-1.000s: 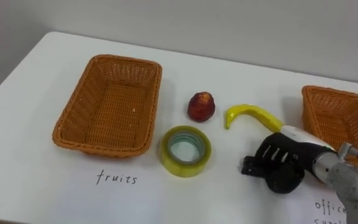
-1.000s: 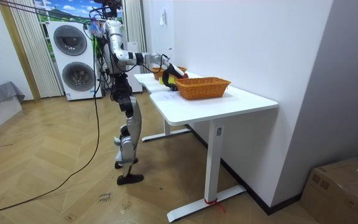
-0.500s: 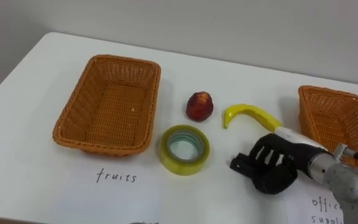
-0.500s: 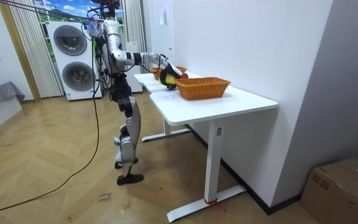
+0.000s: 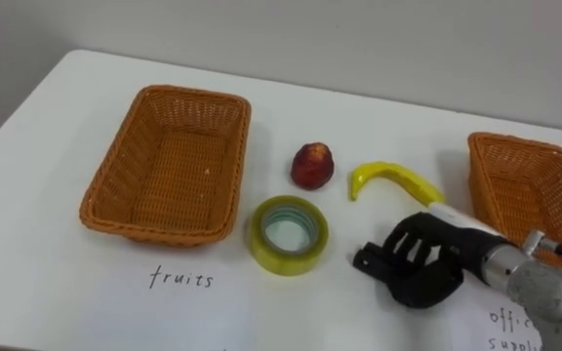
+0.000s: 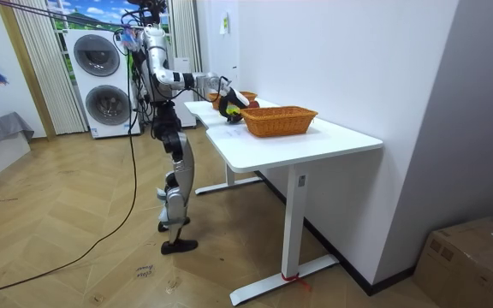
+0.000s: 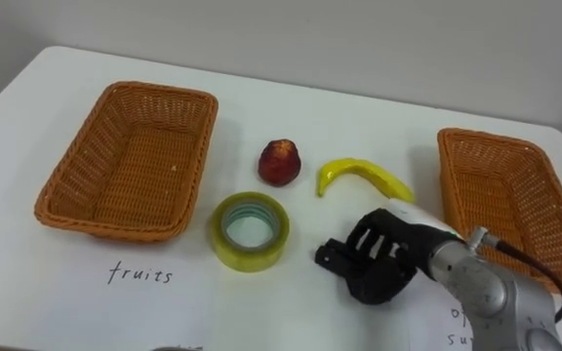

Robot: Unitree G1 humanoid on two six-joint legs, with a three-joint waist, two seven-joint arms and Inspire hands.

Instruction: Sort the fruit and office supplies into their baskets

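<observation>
Where the white surface (image 5: 47, 146) ends near the washing machines (image 6: 101, 81), the right robot hand (image 5: 413, 268) is mostly closed, fingers curled, near the tape roll (image 5: 290, 234). Open surface runs before the left basket (image 5: 120, 166) and the right basket (image 5: 486, 185).

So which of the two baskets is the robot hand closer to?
The right basket, at the robot's right: the robot hand sits just beside it, while the left basket lies beyond the tape roll.

Even, soft light brightens the white table (image 5: 37, 263), with faint shadows under the basket (image 5: 164, 161).
</observation>
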